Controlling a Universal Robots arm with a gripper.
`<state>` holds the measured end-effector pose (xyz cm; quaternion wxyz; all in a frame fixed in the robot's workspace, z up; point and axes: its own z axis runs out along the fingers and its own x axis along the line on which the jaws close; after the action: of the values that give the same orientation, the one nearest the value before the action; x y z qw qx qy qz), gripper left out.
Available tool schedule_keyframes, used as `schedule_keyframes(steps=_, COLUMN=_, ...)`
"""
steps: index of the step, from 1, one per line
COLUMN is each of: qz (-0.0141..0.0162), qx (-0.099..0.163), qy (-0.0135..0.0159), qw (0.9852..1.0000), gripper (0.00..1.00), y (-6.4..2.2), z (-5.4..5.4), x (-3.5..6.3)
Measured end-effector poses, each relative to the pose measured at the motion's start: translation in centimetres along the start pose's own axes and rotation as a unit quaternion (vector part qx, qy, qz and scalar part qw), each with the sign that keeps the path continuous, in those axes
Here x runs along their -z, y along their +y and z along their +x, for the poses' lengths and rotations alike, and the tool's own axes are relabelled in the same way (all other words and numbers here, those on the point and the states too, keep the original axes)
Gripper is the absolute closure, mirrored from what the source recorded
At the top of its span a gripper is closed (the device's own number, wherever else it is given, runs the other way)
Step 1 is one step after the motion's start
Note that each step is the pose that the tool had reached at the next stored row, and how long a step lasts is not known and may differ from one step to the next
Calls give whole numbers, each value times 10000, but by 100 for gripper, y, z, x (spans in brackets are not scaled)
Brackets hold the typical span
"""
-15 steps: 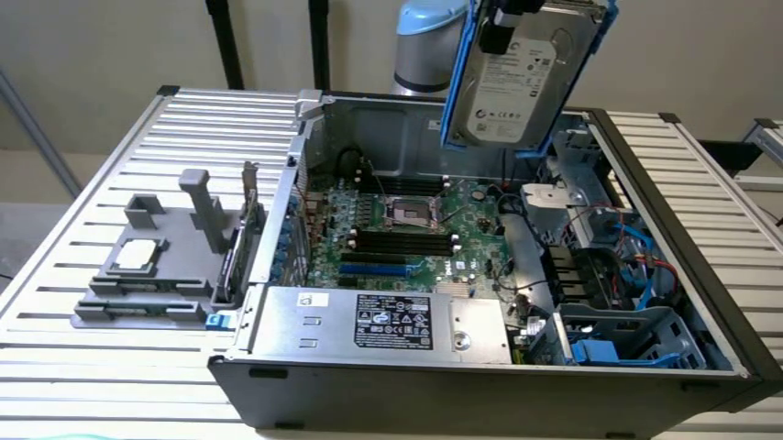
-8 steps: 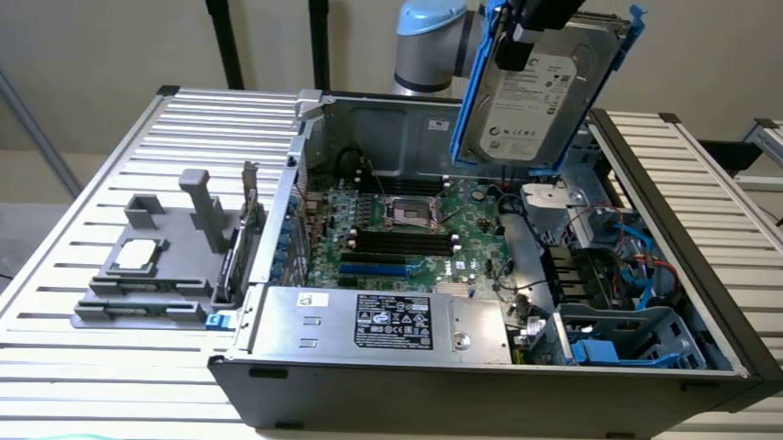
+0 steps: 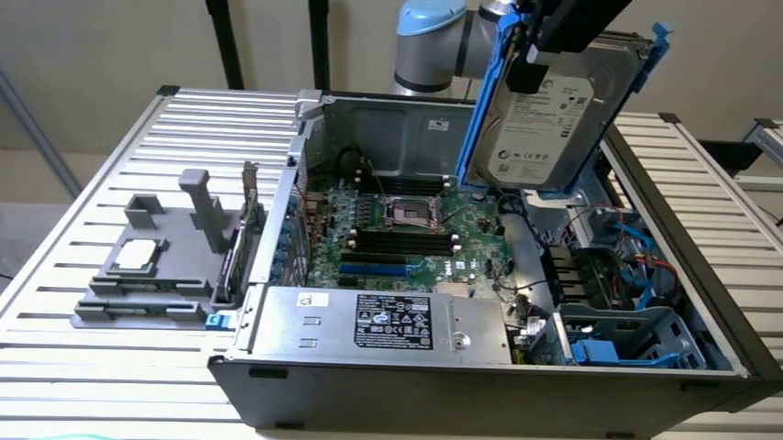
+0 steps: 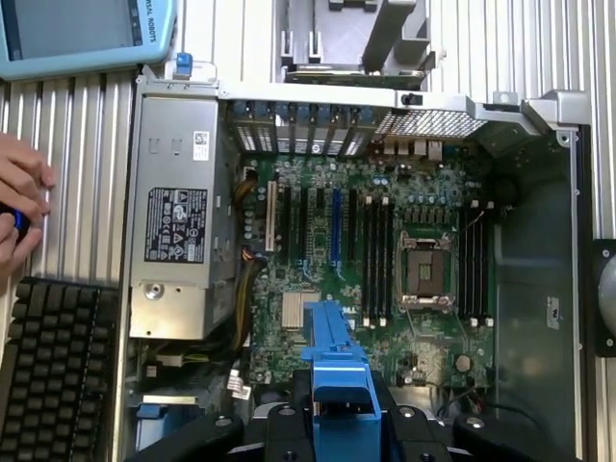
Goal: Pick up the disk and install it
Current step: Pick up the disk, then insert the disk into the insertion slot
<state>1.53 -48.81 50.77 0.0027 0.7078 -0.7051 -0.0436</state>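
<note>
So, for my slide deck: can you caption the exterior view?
The gripper holds the blue-railed disk aloft over the open computer case.

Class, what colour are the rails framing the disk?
Bright blue rails around the disk; best in the exterior view.

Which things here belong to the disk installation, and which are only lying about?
Belong to the job: the disk, held up by the gripper; the open computer case below it; its blue drive bay.
Lying about: the grey fixture holding a small chip; keyboard; teach pendant; a person's hand.
</note>
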Motion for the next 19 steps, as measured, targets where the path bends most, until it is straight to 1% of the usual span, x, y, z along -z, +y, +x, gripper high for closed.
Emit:
schedule_keyframes(steps=7, qz=1, qx=-18, qy=-3, qw=10000, gripper=67, y=1, z=249, x=12)
schedule_keyframes(steps=10, qz=1, qx=-19, qy=-3, qw=10000, gripper=67, y=-19, z=361, x=20)
schedule_keyframes(steps=15, qz=1, qx=-18, qy=-2, qw=10000, gripper=67, y=-96, z=538, x=36)
schedule_keyframes(steps=17, qz=1, qx=-18, qy=-4, qw=10000, gripper=67, y=-143, z=598, x=42)
schedule_keyframes(steps=19, qz=1, qx=-19, qy=-3, qw=10000, gripper=67, y=-208, z=648, x=50)
